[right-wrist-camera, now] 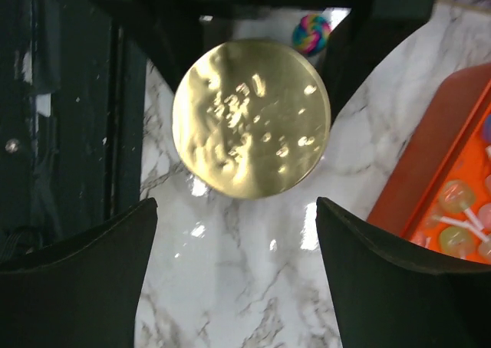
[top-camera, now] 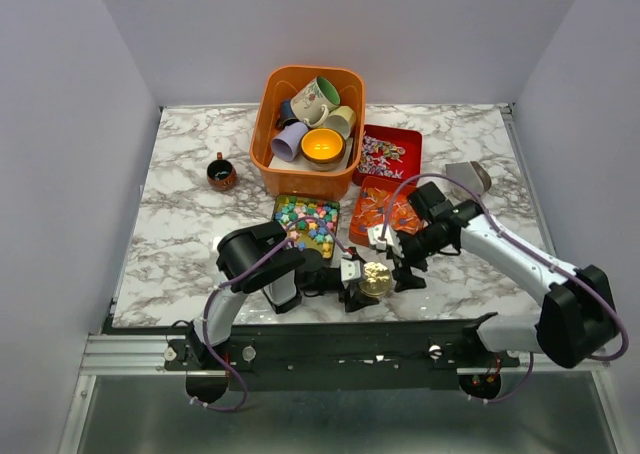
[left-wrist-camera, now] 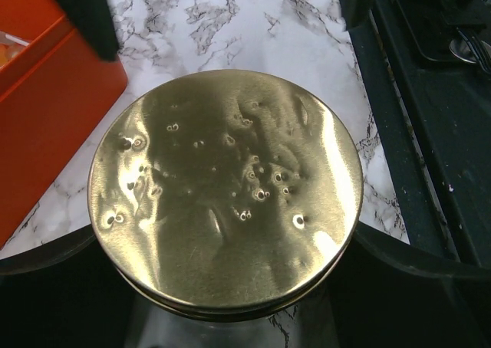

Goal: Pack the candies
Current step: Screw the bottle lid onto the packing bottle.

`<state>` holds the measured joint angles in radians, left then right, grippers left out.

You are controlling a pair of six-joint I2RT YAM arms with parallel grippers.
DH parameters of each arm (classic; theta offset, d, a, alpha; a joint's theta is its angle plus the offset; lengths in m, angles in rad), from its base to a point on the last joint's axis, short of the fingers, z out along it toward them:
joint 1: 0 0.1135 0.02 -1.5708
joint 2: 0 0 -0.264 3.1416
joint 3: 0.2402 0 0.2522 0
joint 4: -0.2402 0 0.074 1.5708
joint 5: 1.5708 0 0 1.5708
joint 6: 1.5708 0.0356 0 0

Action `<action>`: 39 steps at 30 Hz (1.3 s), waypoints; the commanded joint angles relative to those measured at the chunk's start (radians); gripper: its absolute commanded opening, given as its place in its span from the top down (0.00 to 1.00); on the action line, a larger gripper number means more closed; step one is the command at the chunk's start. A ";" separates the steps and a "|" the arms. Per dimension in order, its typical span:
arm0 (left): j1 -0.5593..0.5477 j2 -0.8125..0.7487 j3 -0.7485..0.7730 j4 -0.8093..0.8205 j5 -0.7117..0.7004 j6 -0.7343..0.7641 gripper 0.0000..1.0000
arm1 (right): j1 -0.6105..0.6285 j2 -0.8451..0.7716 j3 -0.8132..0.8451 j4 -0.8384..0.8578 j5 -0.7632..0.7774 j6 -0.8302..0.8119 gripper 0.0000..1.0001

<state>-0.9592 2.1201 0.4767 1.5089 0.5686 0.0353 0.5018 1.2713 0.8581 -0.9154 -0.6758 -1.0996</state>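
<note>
A glass jar with a dented gold lid [top-camera: 376, 277] [left-wrist-camera: 226, 187] [right-wrist-camera: 251, 118] stands near the table's front edge. My left gripper [top-camera: 368, 285] [left-wrist-camera: 226, 279] holds the jar, one finger on each side below the lid. Its fingertips are hidden under the lid. My right gripper [top-camera: 395, 262] [right-wrist-camera: 236, 233] is open just short of the jar, with only marble between its fingers. Candies lie in three trays: multicolour ones [top-camera: 307, 221], speckled ones in a red tin [top-camera: 388, 154], and lollipops of several colours in an orange-red tin [top-camera: 385, 214] [right-wrist-camera: 460, 202]. One swirled candy [right-wrist-camera: 311, 34] lies beyond the jar.
An orange basket [top-camera: 272, 164] full of ceramic mugs stands at the back centre. A small dark cup [top-camera: 221, 173] sits to its left, and a grey object [top-camera: 467, 177] lies at the right. The orange-red tin's wall [left-wrist-camera: 46, 126] is close beside the jar. The black rail [left-wrist-camera: 430, 133] marks the table's near edge.
</note>
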 commanded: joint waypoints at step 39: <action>0.048 0.041 0.005 -0.076 -0.070 0.006 1.00 | 0.076 -0.145 -0.087 -0.123 -0.030 0.115 0.10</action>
<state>-0.9314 2.1201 0.4976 1.4879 0.5739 0.0330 0.5774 1.1355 0.7624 -0.9966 -0.7097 -1.0935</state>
